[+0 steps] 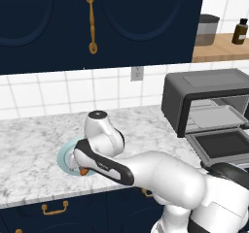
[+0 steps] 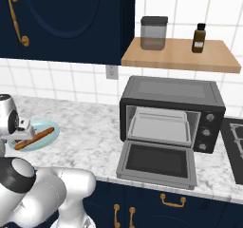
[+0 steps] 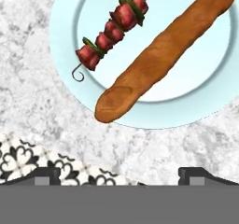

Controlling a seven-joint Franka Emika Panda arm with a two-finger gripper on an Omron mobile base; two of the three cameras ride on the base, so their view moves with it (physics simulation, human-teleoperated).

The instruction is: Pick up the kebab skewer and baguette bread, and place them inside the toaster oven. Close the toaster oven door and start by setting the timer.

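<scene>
Left base view: we count one toaster oven [image 1: 209,101], door [image 1: 223,147] down, one plate [image 1: 64,158] on the desk [image 1: 29,149]. Right base view: one baguette [image 2: 35,138] on that plate. Hand view: one kebab skewer [image 3: 112,31], one baguette beside it, apart. Pincer [image 3: 119,176] wide, holding nothing, above the desk.

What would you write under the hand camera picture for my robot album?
Open tool hovers above a pale blue plate holding the kebab skewer beside the baguette bread.

Marble counter [image 2: 90,141], white tiled wall [image 2: 61,82], navy cabinets [image 1: 48,23].
</scene>
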